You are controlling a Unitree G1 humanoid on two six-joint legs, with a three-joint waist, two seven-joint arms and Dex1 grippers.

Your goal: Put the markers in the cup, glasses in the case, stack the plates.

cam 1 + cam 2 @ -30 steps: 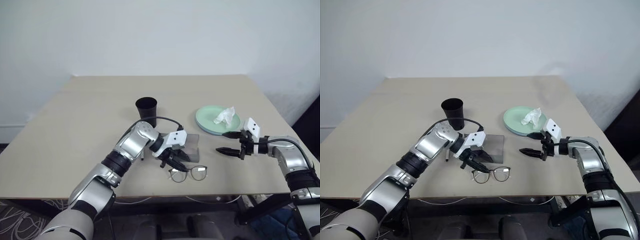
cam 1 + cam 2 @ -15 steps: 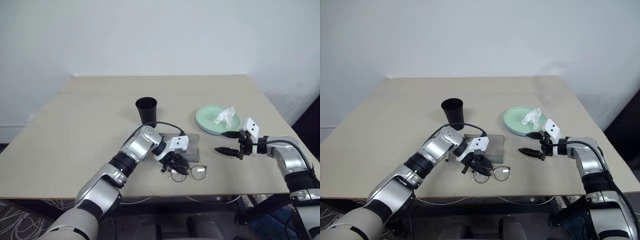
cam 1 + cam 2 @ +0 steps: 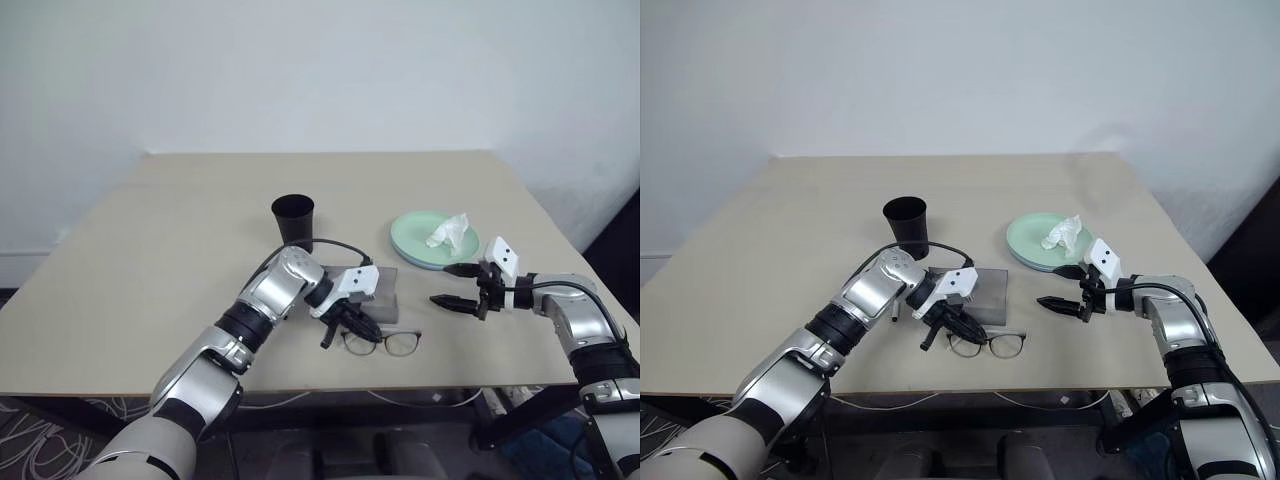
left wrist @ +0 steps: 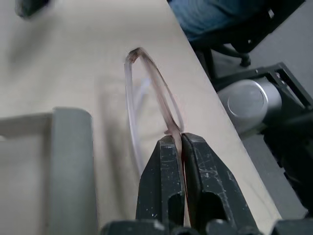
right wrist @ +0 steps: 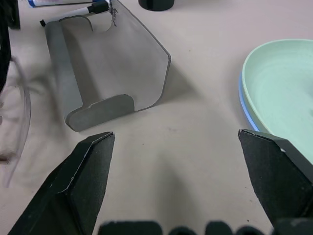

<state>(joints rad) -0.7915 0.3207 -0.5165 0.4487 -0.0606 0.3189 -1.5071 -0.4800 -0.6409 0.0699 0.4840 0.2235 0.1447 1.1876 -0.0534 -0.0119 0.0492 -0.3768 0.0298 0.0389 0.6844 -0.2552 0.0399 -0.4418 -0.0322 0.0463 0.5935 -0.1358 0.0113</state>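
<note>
Left end effector (image 3: 352,322) over beige table (image 3: 150,260)

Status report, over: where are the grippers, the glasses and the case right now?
Left gripper shut on the glasses at the table's near edge. Right gripper open, hovering beside the case. Case lies open, nothing blocking it.

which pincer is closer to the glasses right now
Left. The left pincer is shut on the frame of the glasses. The right pincer hangs open off to their right, apart from them, beside the plates.
</note>
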